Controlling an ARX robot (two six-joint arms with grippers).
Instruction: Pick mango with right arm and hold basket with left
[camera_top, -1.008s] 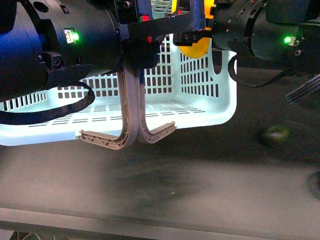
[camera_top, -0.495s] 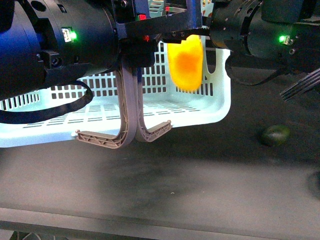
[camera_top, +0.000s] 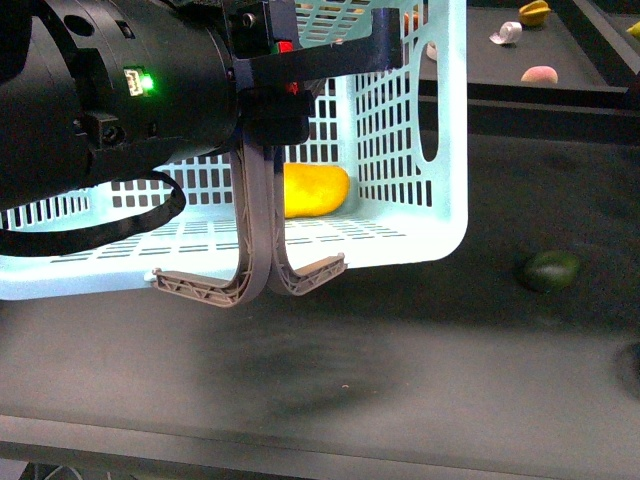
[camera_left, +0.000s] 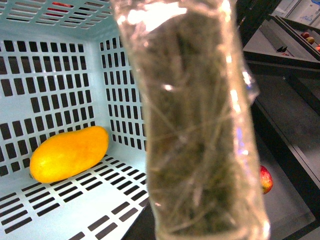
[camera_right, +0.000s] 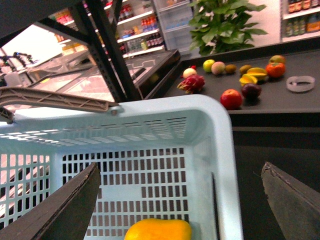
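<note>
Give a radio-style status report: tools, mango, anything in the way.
Left tool shut on basket handles. Right tool open, empty, above basket. Mango lying inside basket. Green fruit outside basket, not blocking.

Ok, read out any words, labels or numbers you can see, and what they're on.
None can be read.
Bottles on the shop shelves are too small and blurred to read.
The basket, mango and left arm show no writing.
</note>
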